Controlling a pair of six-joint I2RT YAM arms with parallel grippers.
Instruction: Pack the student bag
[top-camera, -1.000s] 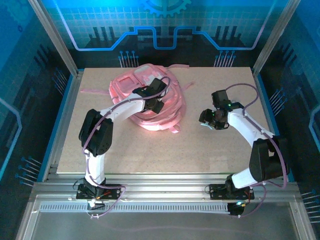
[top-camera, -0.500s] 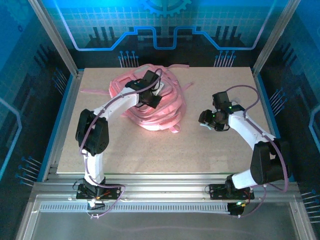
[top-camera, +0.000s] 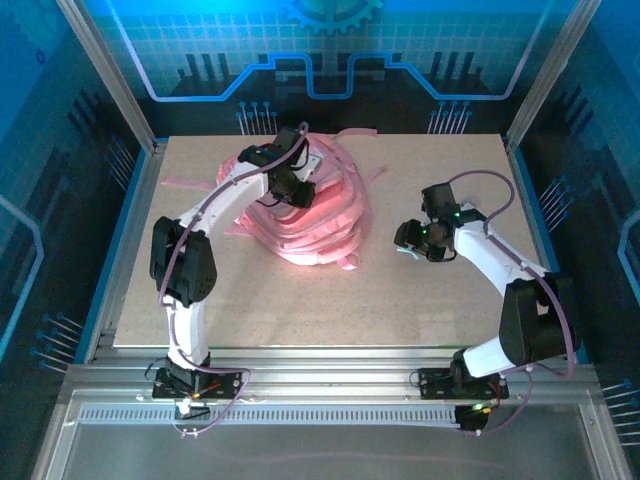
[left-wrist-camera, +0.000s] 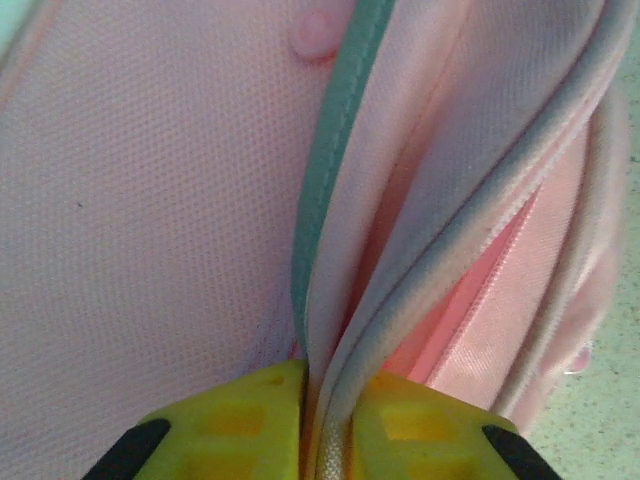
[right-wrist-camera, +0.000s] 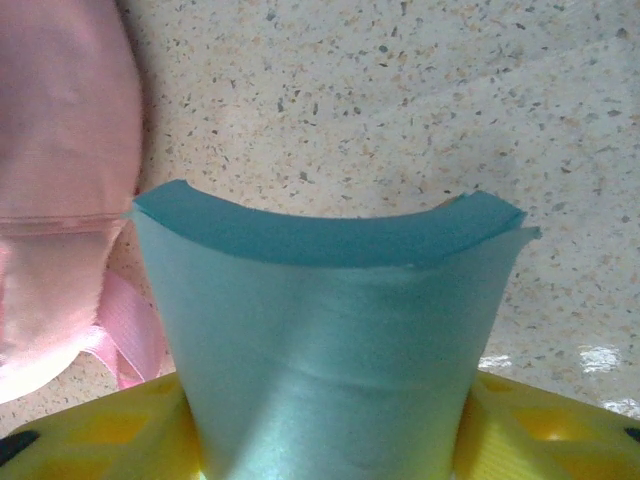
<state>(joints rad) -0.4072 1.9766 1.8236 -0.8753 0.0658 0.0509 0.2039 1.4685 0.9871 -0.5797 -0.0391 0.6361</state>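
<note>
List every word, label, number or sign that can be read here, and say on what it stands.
None can be read. The student bag shows no print, the teal sheet is blank, and the backdrop bears only a gear and circuit lines, no letters.

Pink student bag (left-wrist-camera: 150, 200): cropped on every side in left wrist view; far part under left hand (top-camera: 283, 190). Teal sheet (right-wrist-camera: 330, 330): held end cropped, kind indeterminable.

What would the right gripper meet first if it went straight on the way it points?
Probably the bare table. In the wrist view the right gripper points at its speckled top, and the teal sheet it holds would touch first. The bag lies left of that line. Depth is unclear.
</note>
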